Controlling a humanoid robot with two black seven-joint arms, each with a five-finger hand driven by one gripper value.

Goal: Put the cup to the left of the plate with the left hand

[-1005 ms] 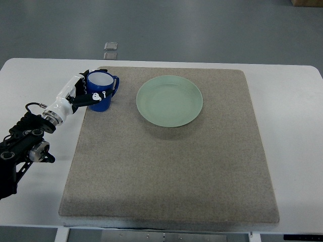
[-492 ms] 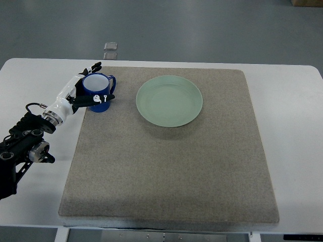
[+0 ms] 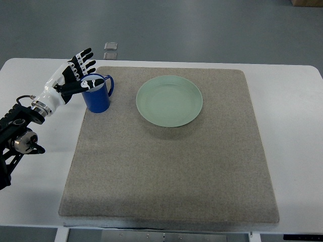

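A blue cup (image 3: pixel 98 96) with a white inside stands upright on the grey mat (image 3: pixel 171 166), left of the pale green plate (image 3: pixel 169 100) with a gap between them. Its handle points to the upper right. My left hand (image 3: pixel 81 70) is raised just left of and above the cup, its fingers spread open and holding nothing. One fingertip overlaps the cup's rim in the picture. The left arm (image 3: pixel 22 131) comes in from the lower left edge. The right arm is out of view.
The mat lies on a white table (image 3: pixel 35 75). Two small grey squares (image 3: pixel 110 50) lie on the floor beyond the table's far edge.
My left hand has let go of the cup, spread its fingers and lifted up and to the left. The cup stays standing left of the plate.
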